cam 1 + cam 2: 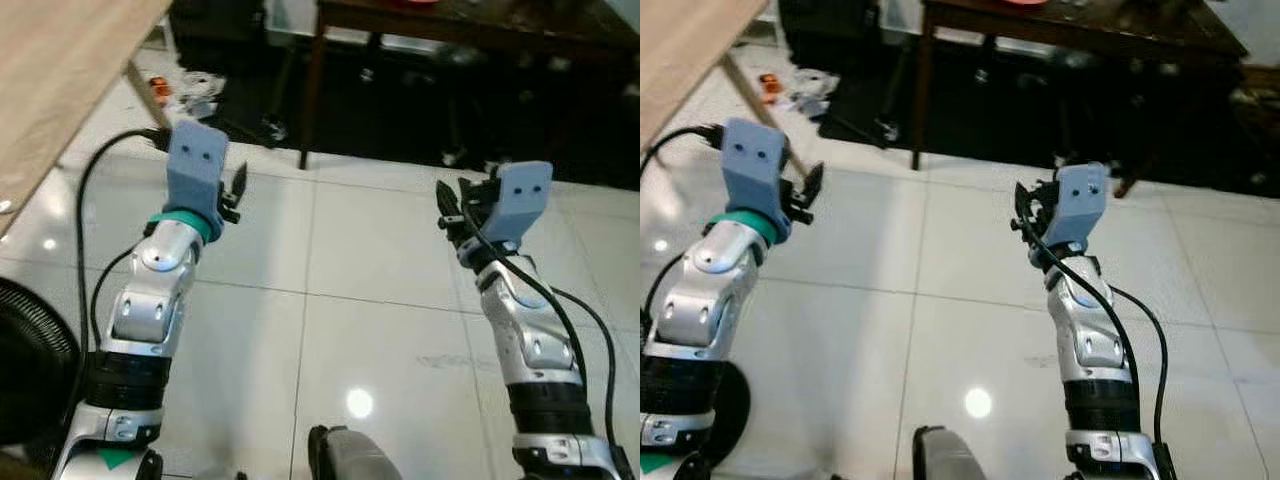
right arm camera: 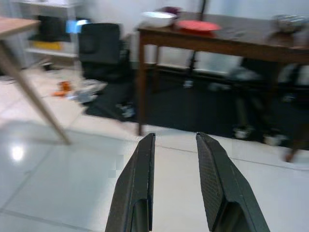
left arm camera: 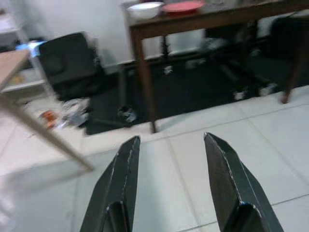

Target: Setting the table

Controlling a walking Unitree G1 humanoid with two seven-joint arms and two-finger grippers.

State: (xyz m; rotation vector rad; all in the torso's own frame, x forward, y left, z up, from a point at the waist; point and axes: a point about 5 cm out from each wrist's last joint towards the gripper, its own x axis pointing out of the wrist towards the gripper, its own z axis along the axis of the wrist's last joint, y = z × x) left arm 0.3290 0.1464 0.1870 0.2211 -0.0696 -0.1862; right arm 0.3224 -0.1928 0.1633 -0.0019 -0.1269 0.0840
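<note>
Both arms are raised over the white tiled floor [image 1: 360,260]. The left pincer [image 3: 169,145] is spread wide with nothing between its fingers; the right pincer [image 2: 175,140] is spread more narrowly, also holding nothing. Ahead, the dark wooden bench [image 2: 231,41] carries a white bowl [image 2: 158,18] beside a red plate [image 2: 198,25]. No writing is legible.

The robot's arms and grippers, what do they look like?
Both arms are silver metal with black joint bands and black cables looping alongside. Each wrist carries a blue-grey block housing. The left arm has a teal ring below its housing. The left gripper and right gripper each have two long, tapered black fingers.
</note>
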